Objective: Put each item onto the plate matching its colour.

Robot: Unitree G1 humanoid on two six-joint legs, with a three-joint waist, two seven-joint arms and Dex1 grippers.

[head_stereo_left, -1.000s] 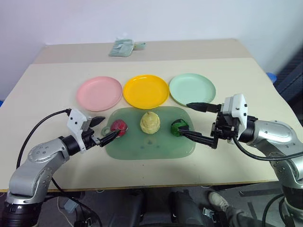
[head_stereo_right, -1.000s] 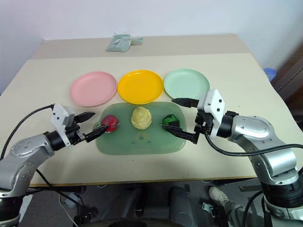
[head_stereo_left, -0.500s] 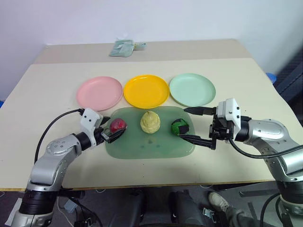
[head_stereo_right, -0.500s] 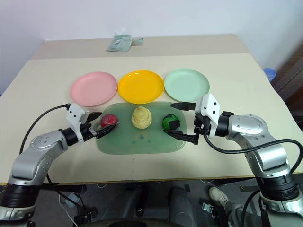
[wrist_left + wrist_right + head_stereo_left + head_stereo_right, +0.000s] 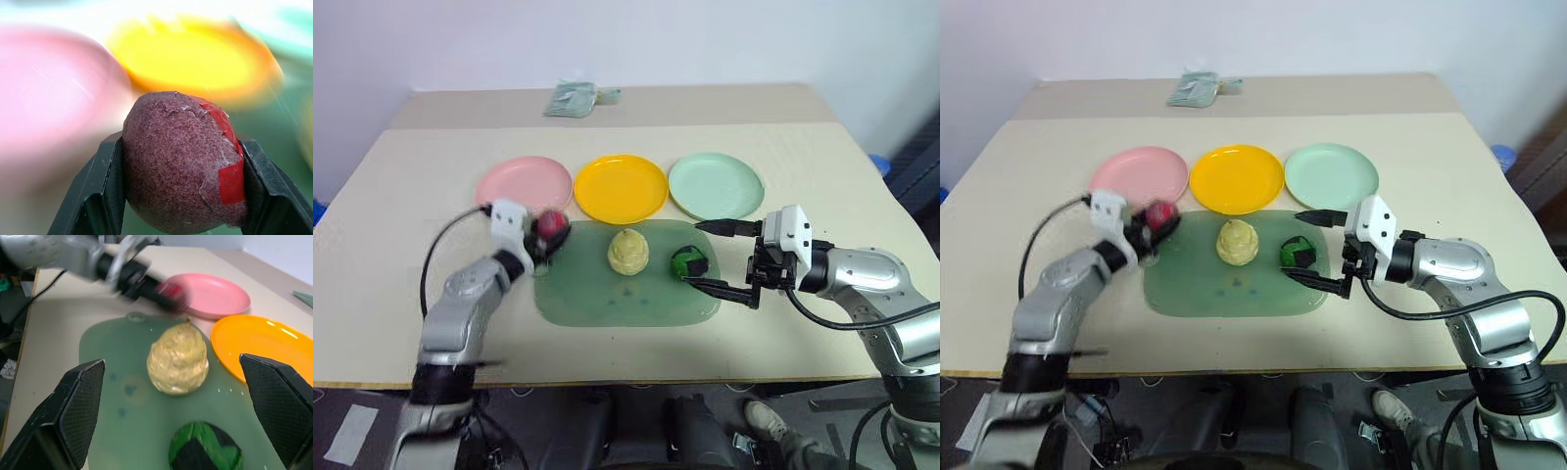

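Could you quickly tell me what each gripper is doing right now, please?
Left gripper: closed on the dark red item.
Right gripper: open, holding nothing.

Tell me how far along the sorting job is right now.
Done: nothing yet; the pink plate, yellow plate and green plate hold no items. In hand: the left gripper is shut on the dark red item, near the pink plate. Left: the pale yellow item and the striped green item sit on the mat; the right gripper is open near the green one.
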